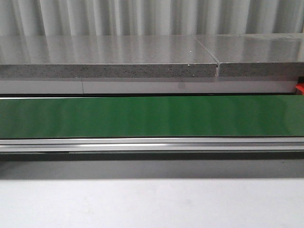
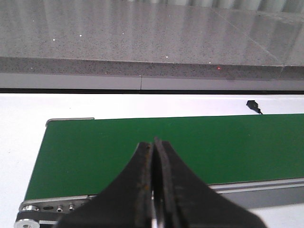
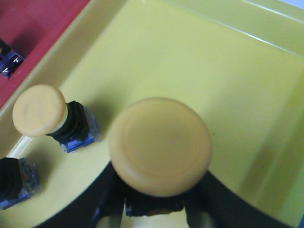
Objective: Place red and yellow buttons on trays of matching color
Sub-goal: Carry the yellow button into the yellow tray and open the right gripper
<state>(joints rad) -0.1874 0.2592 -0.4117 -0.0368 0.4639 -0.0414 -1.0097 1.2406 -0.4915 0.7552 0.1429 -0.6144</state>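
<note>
Front view: a green conveyor belt (image 1: 152, 116) runs across the full width, bordered on the near side by an aluminium rail (image 1: 152, 144), with a white bench (image 1: 152, 202) in the foreground and a grey speckled ledge (image 1: 109, 64) behind. A small red object (image 1: 299, 89) shows at the right edge; what it is cannot be told. No arm appears in this view.

Left wrist view: the left tool (image 2: 154, 156) hangs above the end of the green belt, its 2 black fingers (image 2: 137, 175) pressed together with nothing between them. A roller end (image 2: 28, 209) of the conveyor is visible beside the belt's end.

Right wrist view: the right tool (image 3: 156, 209) is closed on a yellow button (image 3: 160, 145), gripping its dark body below the broad mushroom cap, directly above the yellow tray (image 3: 199, 66). A second yellow button (image 3: 40, 111) rests tilted on the tray floor, on a black body with a blue base. A further black and blue button body (image 3: 14, 183) lies in the tray near the picture's edge; its cap is out of view. The red tray (image 3: 33, 28) adjoins the yellow tray, and a blue part (image 3: 9, 64) lies inside it.
</note>
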